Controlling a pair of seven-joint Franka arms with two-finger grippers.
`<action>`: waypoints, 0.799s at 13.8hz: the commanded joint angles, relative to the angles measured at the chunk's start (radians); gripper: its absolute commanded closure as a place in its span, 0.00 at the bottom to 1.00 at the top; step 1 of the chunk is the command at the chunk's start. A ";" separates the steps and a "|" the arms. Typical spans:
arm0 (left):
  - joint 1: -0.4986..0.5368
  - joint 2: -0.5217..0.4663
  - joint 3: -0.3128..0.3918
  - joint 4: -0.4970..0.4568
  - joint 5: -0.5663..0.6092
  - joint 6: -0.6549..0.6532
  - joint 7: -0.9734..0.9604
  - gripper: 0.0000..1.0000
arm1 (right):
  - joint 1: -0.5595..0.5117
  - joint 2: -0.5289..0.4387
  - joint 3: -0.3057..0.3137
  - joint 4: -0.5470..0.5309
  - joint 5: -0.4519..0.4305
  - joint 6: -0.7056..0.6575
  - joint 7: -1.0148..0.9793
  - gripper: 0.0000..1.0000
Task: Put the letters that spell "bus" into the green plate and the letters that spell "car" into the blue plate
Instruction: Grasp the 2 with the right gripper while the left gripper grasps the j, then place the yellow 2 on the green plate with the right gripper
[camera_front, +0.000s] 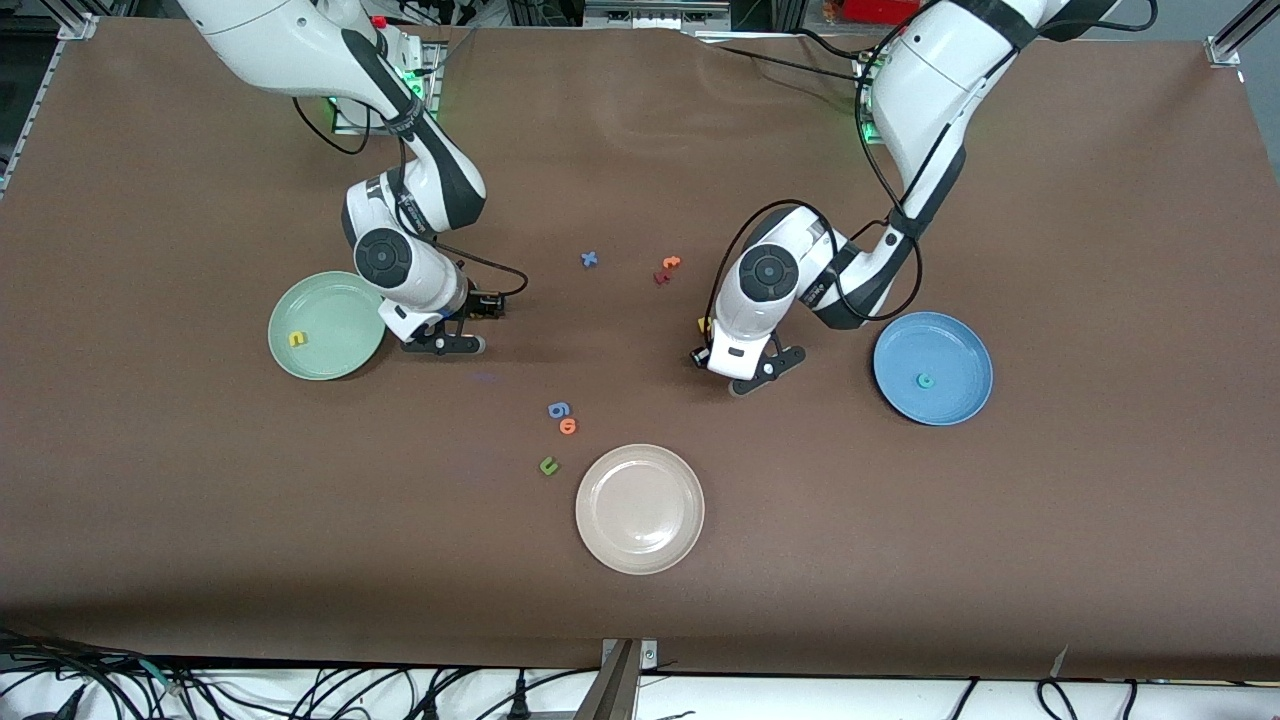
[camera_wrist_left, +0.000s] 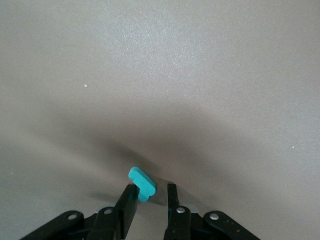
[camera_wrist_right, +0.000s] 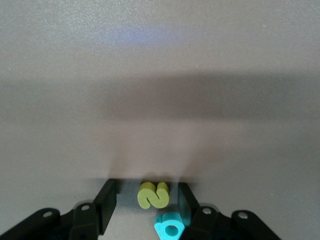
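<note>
The right tool (camera_wrist_right: 146, 190) is low over the table (camera_front: 640, 620), its fingers standing apart on either side of the yellow "s" (camera_wrist_right: 154, 195) with a gap on each side, nothing gripped yet. The letter's longer side seems to run from finger to finger. The teal "b" (camera_wrist_right: 170, 229) lies just beside it (close enough to get nudged). In the front view the green plate (camera_front: 330, 300) sits at nine o'clock from this tool, the yellow "u" (camera_front: 297, 339) already in it. The left tool (camera_wrist_left: 151, 192) is nearly closed around the teal "r" (camera_wrist_left: 142, 182), one finger touching it, the other just clear. The blue plate (camera_front: 950, 340), holding the teal "c" (camera_front: 925, 380), lies at three o'clock, across bare table.
</note>
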 joint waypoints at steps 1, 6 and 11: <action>0.001 -0.017 0.012 -0.021 0.050 -0.034 -0.032 0.66 | 0.002 -0.004 -0.001 -0.014 0.002 0.016 0.004 0.69; 0.002 -0.017 0.012 -0.018 0.050 -0.033 -0.094 0.64 | 0.001 -0.004 -0.006 -0.016 0.002 0.011 -0.001 0.83; 0.004 -0.017 0.015 -0.018 0.055 -0.034 -0.096 0.67 | 0.001 -0.113 -0.066 0.019 0.002 -0.157 -0.011 0.85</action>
